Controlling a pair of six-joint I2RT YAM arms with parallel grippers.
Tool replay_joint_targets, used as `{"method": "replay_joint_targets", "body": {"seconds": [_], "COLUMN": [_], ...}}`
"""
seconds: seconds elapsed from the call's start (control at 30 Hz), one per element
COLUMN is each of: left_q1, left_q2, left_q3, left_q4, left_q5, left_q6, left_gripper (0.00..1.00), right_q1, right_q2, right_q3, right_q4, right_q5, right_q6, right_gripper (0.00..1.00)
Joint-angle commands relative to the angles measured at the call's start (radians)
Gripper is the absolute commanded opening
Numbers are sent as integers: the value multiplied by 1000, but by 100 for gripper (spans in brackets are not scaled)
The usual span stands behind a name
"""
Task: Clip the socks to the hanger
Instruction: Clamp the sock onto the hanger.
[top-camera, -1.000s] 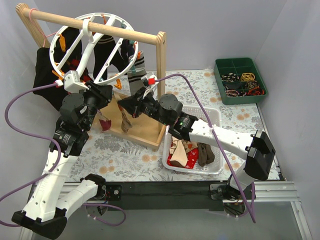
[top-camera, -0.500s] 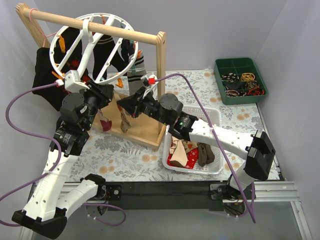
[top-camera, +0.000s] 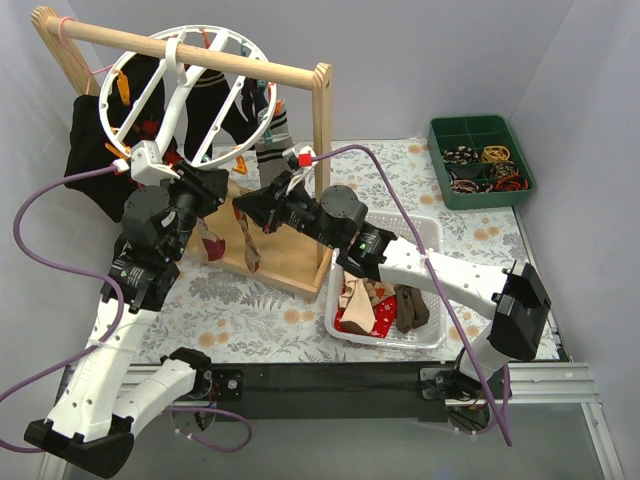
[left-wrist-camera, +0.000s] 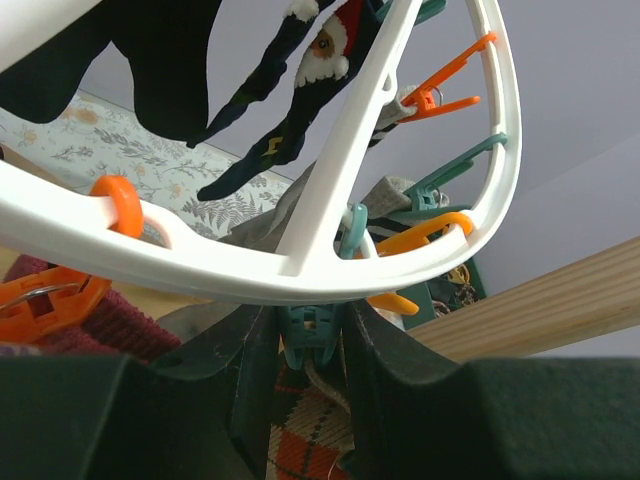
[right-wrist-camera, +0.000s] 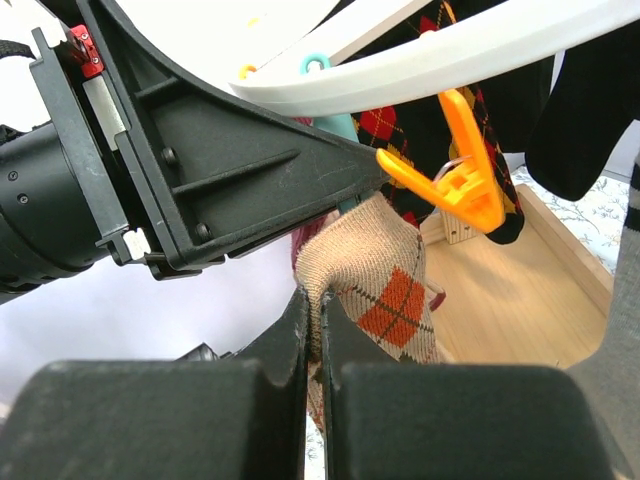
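Beneath white plastic ring hanger (left-wrist-camera: 300, 265): teal plastic clothespin (left-wrist-camera: 312, 328) squeezed in left claw (left-wrist-camera: 310, 350), tan diamond-patterned sock (right-wrist-camera: 385, 290) pinched in right claw (right-wrist-camera: 312, 300); likely drop on premature release.

Two robot arms, built from glossy white shell links joined by black cylindrical joints. The left arm (top-camera: 105, 345) and the right arm (top-camera: 445, 275) each trail a thin purple cable (top-camera: 345, 150) that loops out from a small red and white connector (top-camera: 302, 158) at the wrist. A small green light (top-camera: 361, 251) glows on the right arm. The left tool (left-wrist-camera: 310, 345) and the right tool (right-wrist-camera: 313, 320) have matte black fingers (right-wrist-camera: 290, 340), with moulded ribs along the sides.
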Motion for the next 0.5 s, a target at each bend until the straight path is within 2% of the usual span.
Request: {"method": "replay_joint_targets", "body": {"seconds": [0.0, 0.07, 0.13, 0.2, 0.33, 0.37, 0.47], "left_q1": [1, 1, 1, 0, 1, 1, 1], "left_q2": [-18, -24, -32, -32, -34, -35, -38], "left_q3": [6, 9, 16, 32, 61, 67, 91], "left_q4": [-2, -2, -9, -26, -54, -62, -88], "left_q5": [-7, -10, -14, -19, -27, -27, -28], "left_q6": [-4, -1, 0, 5, 12, 12, 19], "left_gripper": [22, 32, 47, 54, 61, 62, 67], "right_q1": [-1, -1, -1, -1, -1, -1, -1], "right_q2": [-25, -25, -26, -29, -40, -43, -60], "right_q3": [36, 33, 33, 28, 17, 14, -4], "right_q4": [75, 76, 76, 78, 78, 78, 76], "right_q5": [-9, -9, -9, -6, 5, 5, 4], "right_q6": [17, 19, 17, 15, 5, 2, -9], "right_gripper": [1, 1, 1, 8, 19, 27, 41]}}
